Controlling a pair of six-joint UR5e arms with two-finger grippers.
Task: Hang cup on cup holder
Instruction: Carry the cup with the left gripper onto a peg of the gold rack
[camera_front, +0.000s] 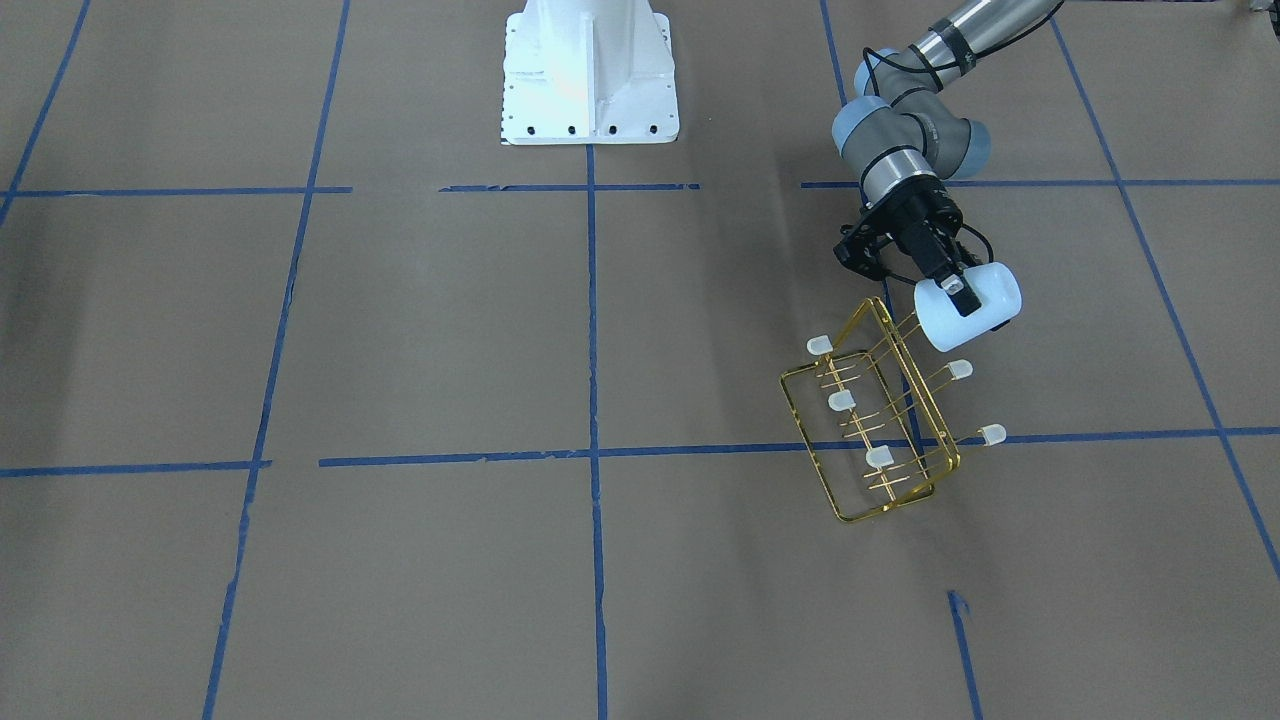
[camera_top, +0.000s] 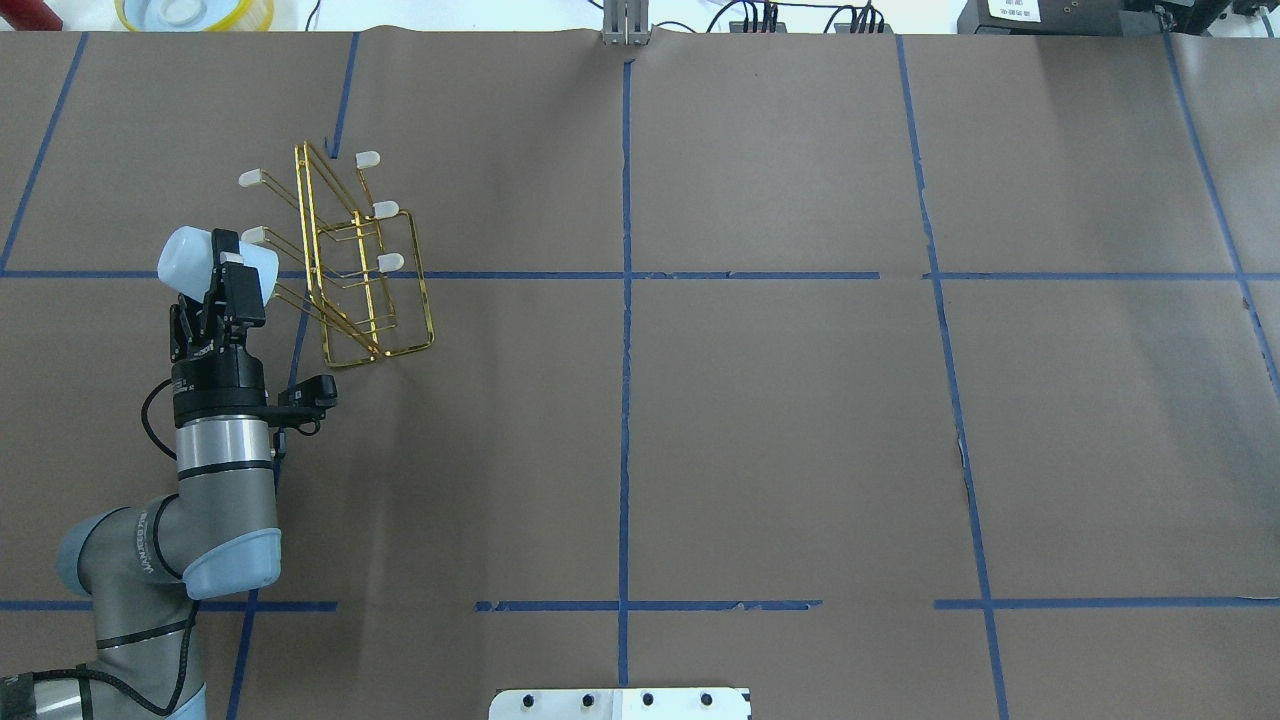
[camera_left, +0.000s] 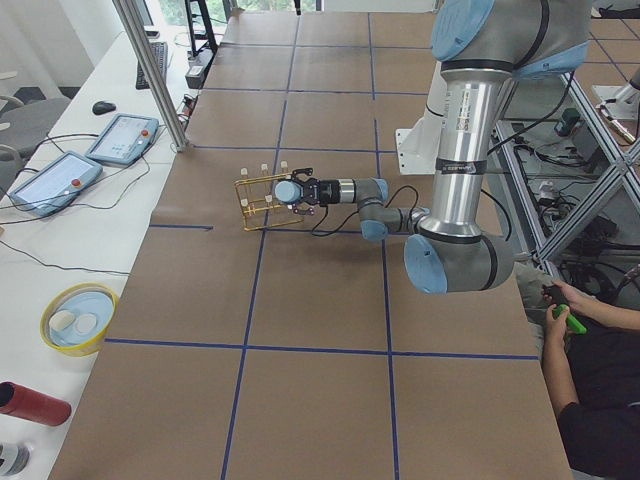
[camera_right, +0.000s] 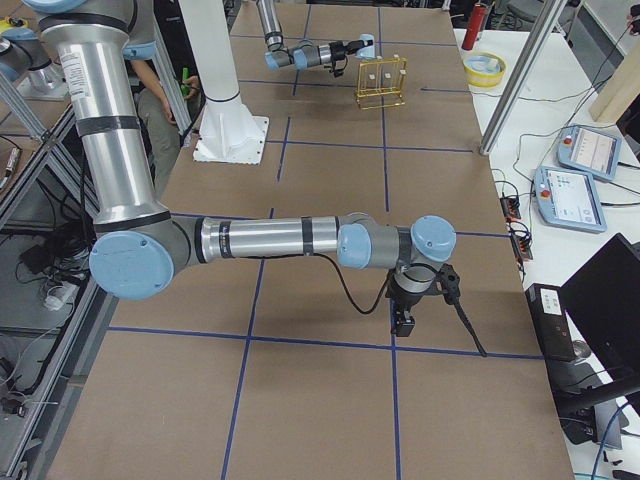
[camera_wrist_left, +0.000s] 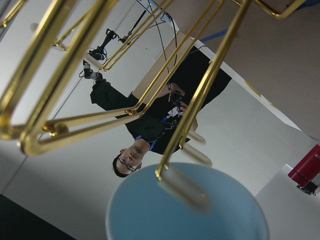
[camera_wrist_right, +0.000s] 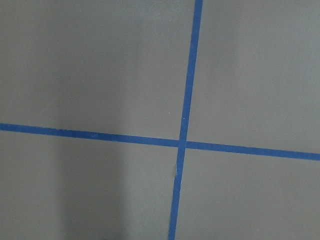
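My left gripper (camera_front: 958, 290) is shut on the cup (camera_front: 992, 292), a pale blue-white tumbler held on its side above the table. It also shows in the overhead view, gripper (camera_top: 228, 264) and cup (camera_top: 183, 262). The cup holder (camera_front: 868, 432), a gold wire rack with capped prongs, stands just beside it, also in the overhead view (camera_top: 362, 272). In the left wrist view the cup's mouth (camera_wrist_left: 150, 220) faces a capped prong tip (camera_wrist_left: 182, 190) right at its rim. My right gripper (camera_right: 403, 318) shows clearly only in the exterior right view; I cannot tell if it is open.
The robot's white base (camera_front: 590, 70) stands at the table's near edge. A yellow-rimmed bowl (camera_left: 78, 318), a red cylinder (camera_left: 30, 403) and two tablets (camera_left: 120, 136) lie on the white side bench. A person (camera_left: 595, 375) sits beside the robot.
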